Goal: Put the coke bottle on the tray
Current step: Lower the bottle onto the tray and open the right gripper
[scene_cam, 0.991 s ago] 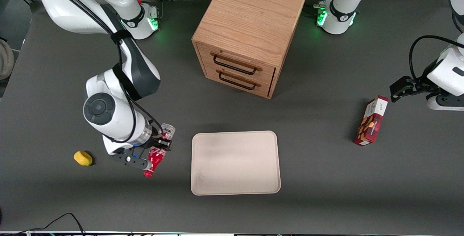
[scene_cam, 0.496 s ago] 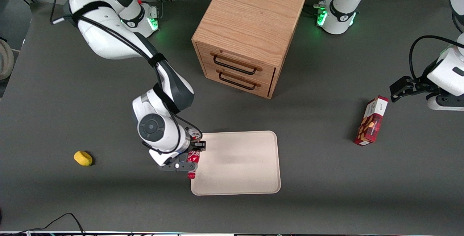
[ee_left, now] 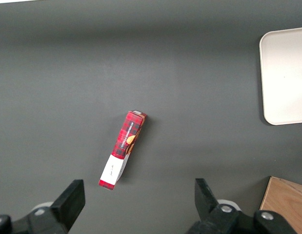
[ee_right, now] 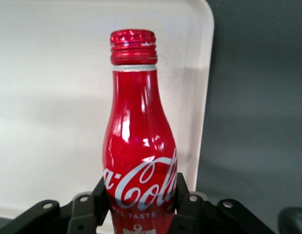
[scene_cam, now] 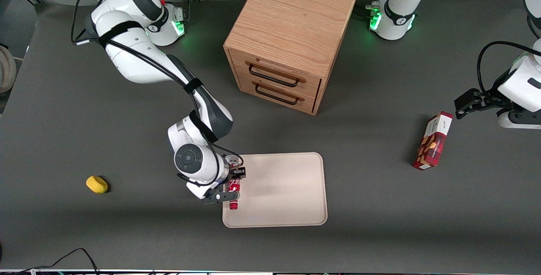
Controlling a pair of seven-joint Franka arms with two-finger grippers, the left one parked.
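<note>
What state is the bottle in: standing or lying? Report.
Lying lengthwise, cap toward the front camera: the coke bottle is clamped in the pincer above the tray.

Finishes: glossy bottle, matt everything else

coke bottle (ee_right: 139,146) glossy metallic red, ribbed shiny cap; gripper (scene_cam: 230,189) matt black plastic clamped on it; tray (scene_cam: 287,207) smooth matt cream; cabinet (scene_cam: 291,38) grained wood; table (scene_cam: 380,207) matt dark grey.

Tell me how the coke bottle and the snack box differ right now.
The coke bottle is clamped in the right arm's gripper over the tray's edge; the snack box lies free on the table toward the parked arm's end. The coke bottle is round, glossy and capped; the snack box is flat-sided with a plaid pattern. Both are red and white.
</note>
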